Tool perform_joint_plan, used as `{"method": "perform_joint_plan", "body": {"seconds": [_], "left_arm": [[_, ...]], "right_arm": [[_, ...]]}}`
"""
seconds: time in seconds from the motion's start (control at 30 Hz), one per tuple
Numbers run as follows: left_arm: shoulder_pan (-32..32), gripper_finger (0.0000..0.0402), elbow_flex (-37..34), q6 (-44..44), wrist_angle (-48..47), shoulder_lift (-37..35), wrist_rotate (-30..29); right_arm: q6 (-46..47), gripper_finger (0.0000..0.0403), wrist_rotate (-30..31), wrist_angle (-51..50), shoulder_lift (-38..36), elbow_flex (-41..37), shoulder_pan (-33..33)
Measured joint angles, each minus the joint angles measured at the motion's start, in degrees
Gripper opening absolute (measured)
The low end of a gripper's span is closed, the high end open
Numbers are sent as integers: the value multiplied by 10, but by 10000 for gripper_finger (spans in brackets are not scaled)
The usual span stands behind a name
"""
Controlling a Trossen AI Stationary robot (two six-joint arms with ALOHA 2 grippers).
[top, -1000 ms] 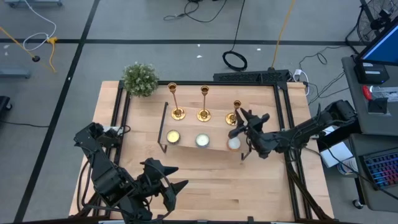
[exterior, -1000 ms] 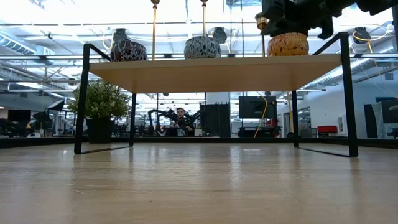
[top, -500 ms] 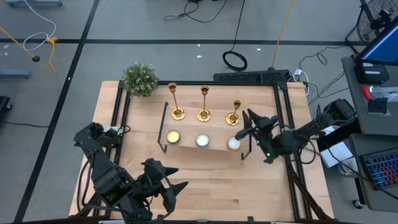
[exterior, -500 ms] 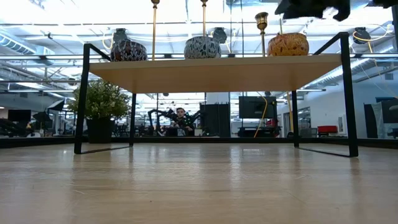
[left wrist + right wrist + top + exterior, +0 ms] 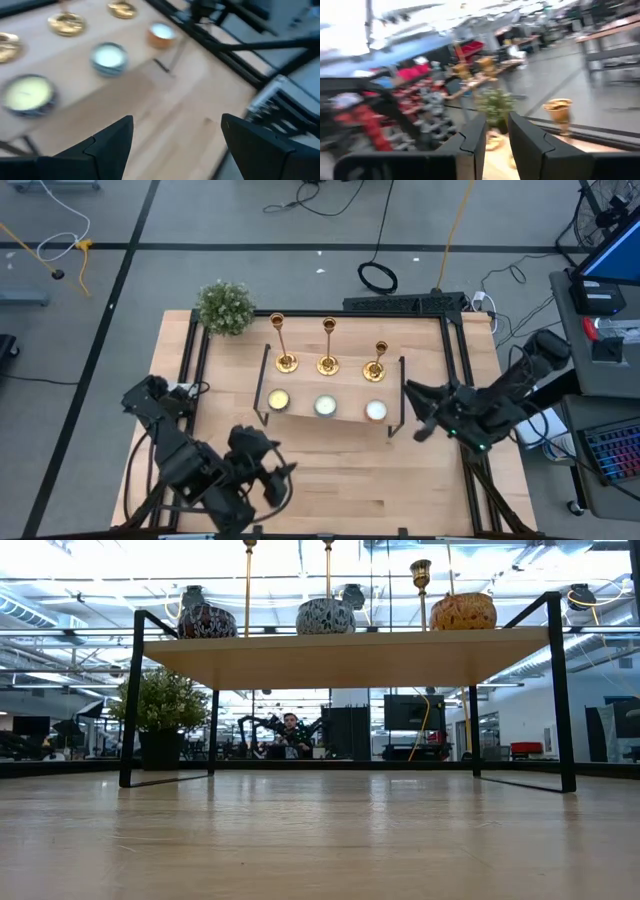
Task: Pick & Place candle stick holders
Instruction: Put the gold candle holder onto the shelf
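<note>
Three gold candle stick holders stand upright in a row, their round bases on the wooden shelf. The low view shows their stems and the right one's cup above the shelf top. My right gripper hovers just right of the shelf, pointing level toward it. Its fingers stand a narrow gap apart with nothing between them. My left gripper is open wide over the table's near left part.
Three round candles sit along the shelf's near edge. A potted plant stands at the table's far left corner. Bare wood lies between the shelf and the near edge.
My right gripper has drawn back from the right candle stick holder's top toward the table's right edge and risen out of the low view, rolling as it went. That holder stays upright on the shelf. My left gripper has turned a little in place.
</note>
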Motion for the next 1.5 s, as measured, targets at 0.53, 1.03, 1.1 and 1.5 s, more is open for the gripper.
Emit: {"method": "perform_joint_plan", "body": {"seconds": [0.53, 1.03, 1.1, 1.5], "left_arm": [[94, 310, 0, -40, -90, -24, 29], [160, 310, 0, 21, -106, -38, 49], [178, 310, 0, 32, -106, -39, 53], [256, 257, 0, 40, -107, -67, 105]], "right_arm": [[577, 3, -329, -483, -62, 0, 37], [651, 1, -761, -675, -55, 0, -289], [645, 1, -791, -682, -55, 0, -334], [508, 0, -928, -929, -55, 130, -460]]}}
